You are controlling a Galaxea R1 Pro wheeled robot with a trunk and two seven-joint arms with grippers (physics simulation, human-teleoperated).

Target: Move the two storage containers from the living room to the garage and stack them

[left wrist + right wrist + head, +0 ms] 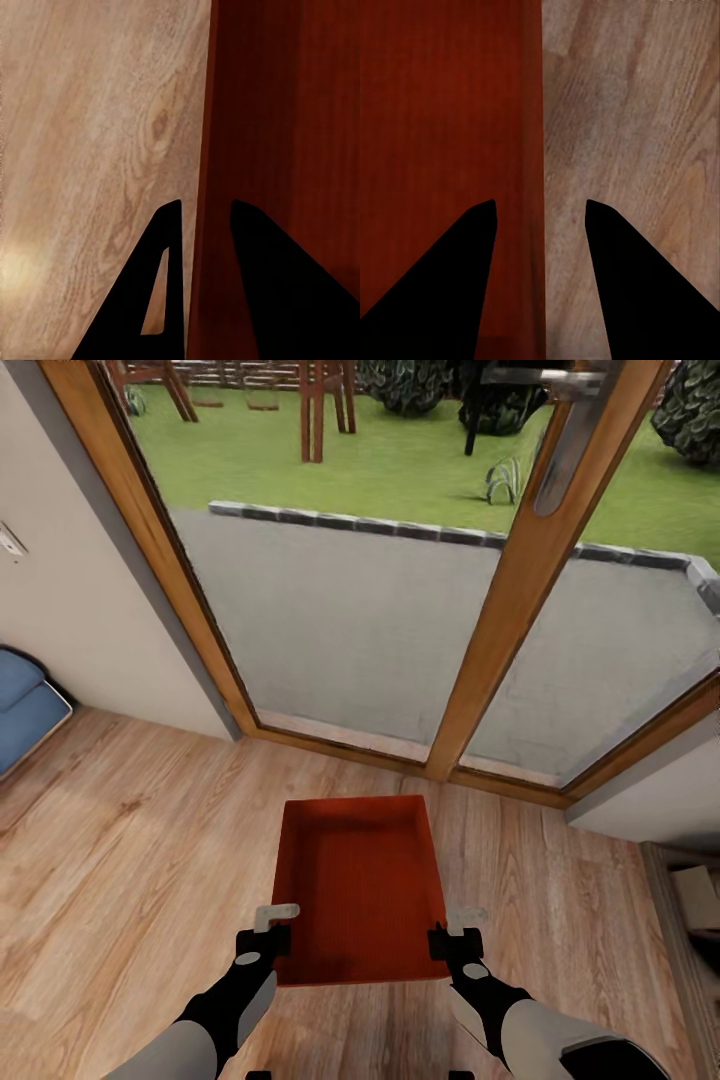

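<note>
Head view: one storage container (pixel 360 890), two end effectors (pixel 272 930) (pixel 455 932) each clamping a side wall.

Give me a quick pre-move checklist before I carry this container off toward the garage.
1. Left gripper straddles the storage container's left wall: ok.
2. Right gripper straddles the right wall: ok.
3. Jaws clamped on the walls: cannot tell.
4. Container lifted off the wood floor: cannot tell.
5. Heading: not ok, the glass doors stand straight ahead.
6. Second container located: cannot tell.
</note>
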